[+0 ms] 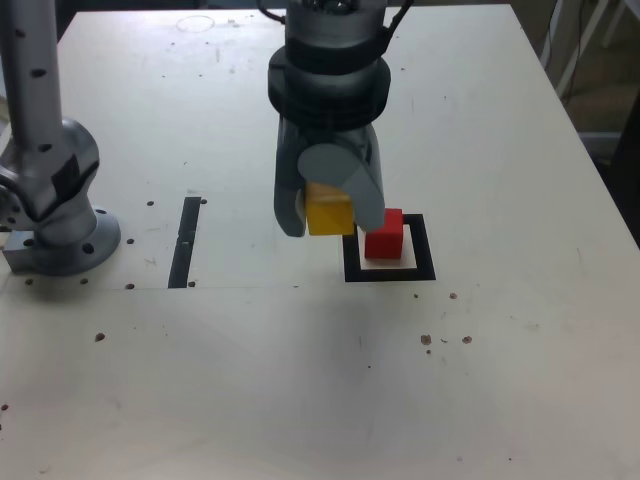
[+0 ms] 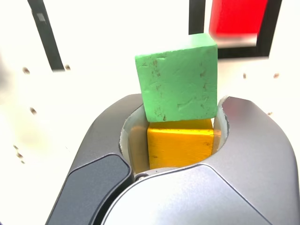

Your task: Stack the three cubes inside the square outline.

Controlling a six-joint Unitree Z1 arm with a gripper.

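**Yellow and green cubes heading for the red one**

You are carrying the yellow cube [image 1: 329, 214] pinched in the gripper [image 1: 330, 212], with the green cube [image 2: 178, 79] beside it, just left of the square outline [image 1: 389, 271] in the exterior view. The red cube [image 1: 384, 234] is waiting inside that outline on the counter [image 1: 520, 360]. Keep level, centre over red, lower gently. Counted: three cubes, one outline.

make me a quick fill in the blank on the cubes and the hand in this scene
1. The cube standing inside the square outline is ____.
2. The hand is shut on the ____ cube.
3. In the wrist view, the cube next to the yellow cube in the hand is ____.
4. In the exterior view, the narrow dark strip lies to the ____ of the outline.

Missing words: red; yellow; green; left
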